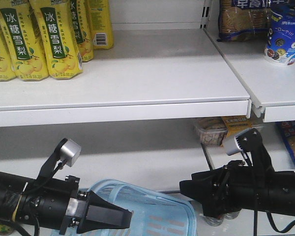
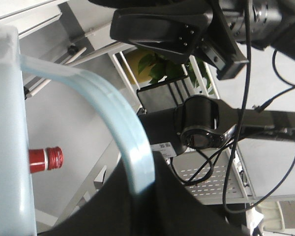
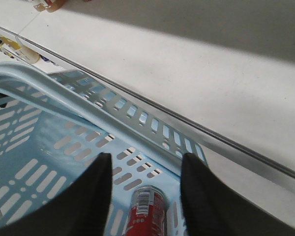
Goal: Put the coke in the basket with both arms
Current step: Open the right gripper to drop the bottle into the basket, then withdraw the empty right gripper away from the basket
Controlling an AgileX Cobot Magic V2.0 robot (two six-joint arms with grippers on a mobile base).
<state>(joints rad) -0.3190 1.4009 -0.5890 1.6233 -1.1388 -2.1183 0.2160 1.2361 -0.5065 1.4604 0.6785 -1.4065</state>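
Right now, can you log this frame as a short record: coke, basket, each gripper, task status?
coke: lying inside the basket, not gripped
basket: light blue, slotted sides, holds the coke
left gripper: appears shut on the handle
right gripper: open, empty, above the coke
task status: coke looks placed

The basket (image 3: pixel 64 105) is shown in light blue, patterned with rows of slots. The coke (image 3: pixel 148 216) is shown in red with a silvery band. At upper left, yellow bottles (image 1: pixel 49 39) are marked with dark green labels.
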